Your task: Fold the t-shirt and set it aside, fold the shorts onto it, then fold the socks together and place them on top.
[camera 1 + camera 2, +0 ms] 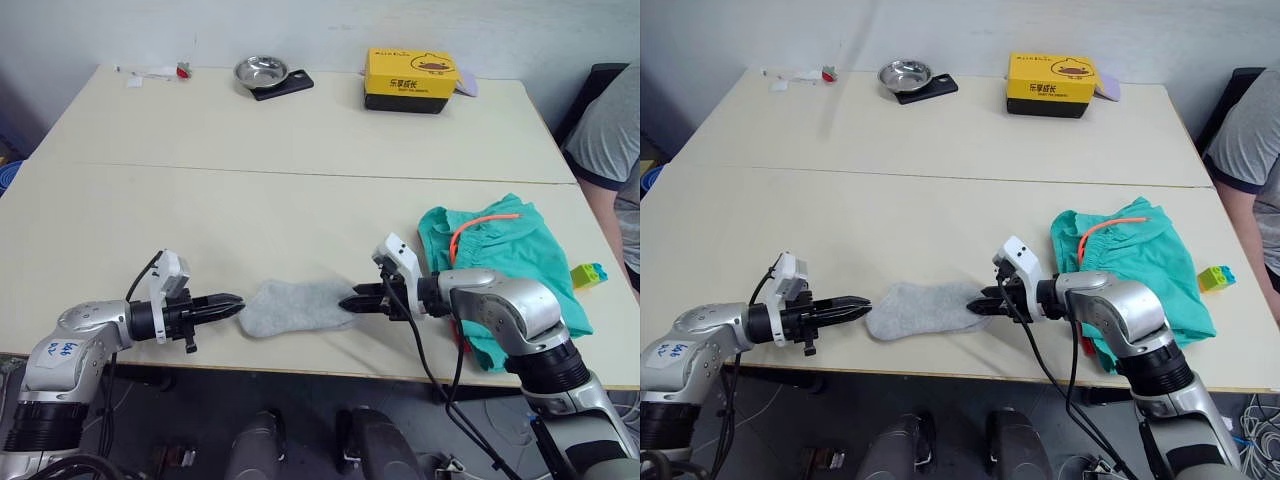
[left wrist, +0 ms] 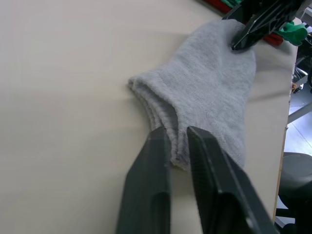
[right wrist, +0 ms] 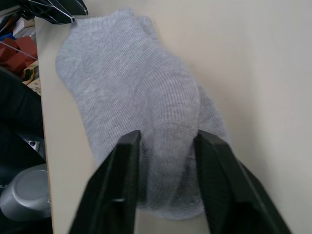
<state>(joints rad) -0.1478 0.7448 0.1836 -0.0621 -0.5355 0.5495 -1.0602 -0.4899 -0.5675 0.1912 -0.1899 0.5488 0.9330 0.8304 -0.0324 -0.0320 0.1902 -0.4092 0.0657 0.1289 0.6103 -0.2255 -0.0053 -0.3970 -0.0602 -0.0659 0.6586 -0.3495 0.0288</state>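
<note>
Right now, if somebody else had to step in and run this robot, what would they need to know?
Left gripper: nearly shut, not yet gripping the cuff end of the socks.
Right gripper: open, its fingers straddling the socks' toe end.
The socks lie flat, stacked, near the table's front edge.
The shorts sit folded to the robot's right, with a strip of the red t-shirt showing under them.
Done: shirt and shorts stacked.
Left: fold the socks together and place them on the shorts.
</note>
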